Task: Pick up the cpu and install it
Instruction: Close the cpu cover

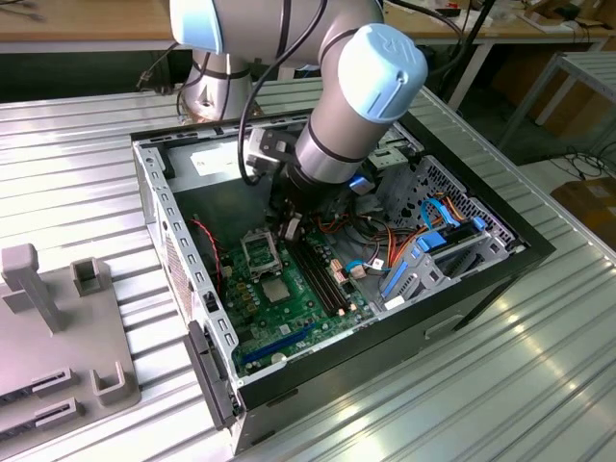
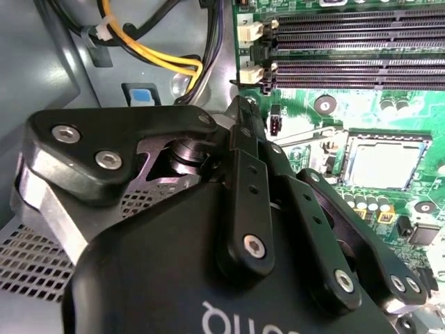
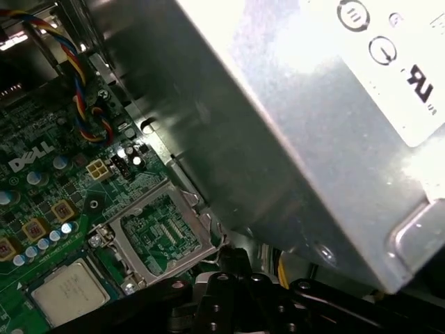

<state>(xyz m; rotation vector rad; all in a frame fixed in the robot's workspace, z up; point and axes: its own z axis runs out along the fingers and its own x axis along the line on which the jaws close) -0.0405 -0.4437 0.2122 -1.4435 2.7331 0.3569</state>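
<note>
Arm reaching into the open computer case (image 1: 154,183)

The gripper (image 1: 289,229) hangs above the motherboard (image 1: 289,313) — finger spread impossible to judge, tips hidden. The cpu (image 1: 274,291) lies flat in its socket, at the gripper's six o'clock in the exterior view.

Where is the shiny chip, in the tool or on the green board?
On the board. The cpu lies flat, face up, on the board beside an open metal frame, apart from the tool.
</note>
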